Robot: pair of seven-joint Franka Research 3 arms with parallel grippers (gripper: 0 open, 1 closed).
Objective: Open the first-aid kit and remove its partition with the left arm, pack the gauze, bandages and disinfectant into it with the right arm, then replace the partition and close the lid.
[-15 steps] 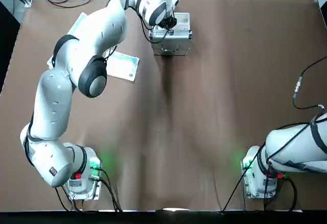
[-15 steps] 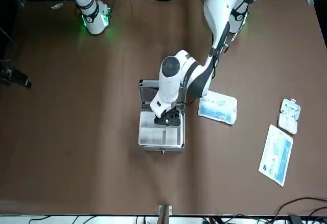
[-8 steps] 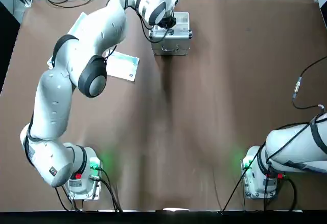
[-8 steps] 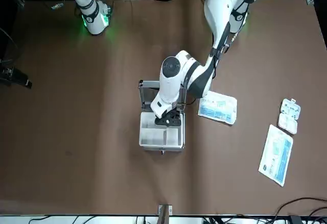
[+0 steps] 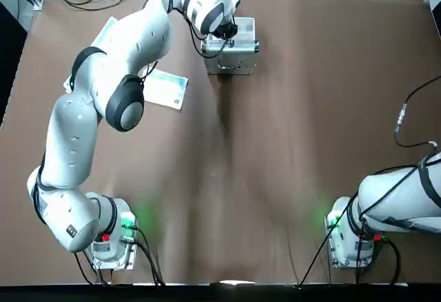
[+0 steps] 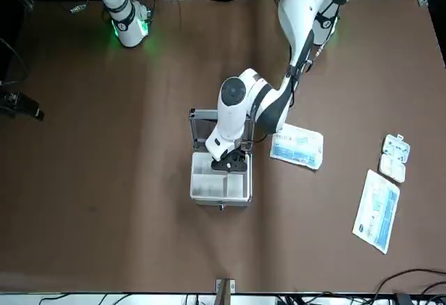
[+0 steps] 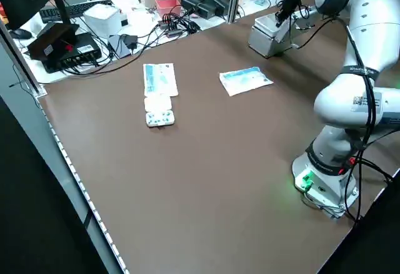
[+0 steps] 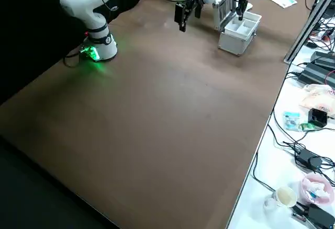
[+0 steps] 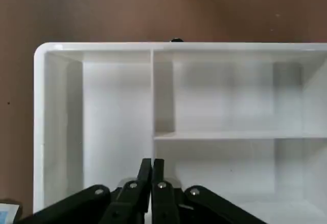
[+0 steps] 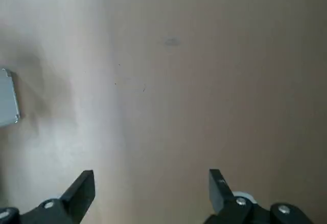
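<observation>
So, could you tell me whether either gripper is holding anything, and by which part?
The left gripper is shut on the partition, pinching the top edge of a divider wall. The right gripper is open, holding nothing.

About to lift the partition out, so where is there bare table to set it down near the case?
Bare brown table spreads from the open silver metal case toward the right arm's base. It is crowded on the left arm's side: a blue-and-white flat printed packet lies beside the case there, under the white left arm.
</observation>
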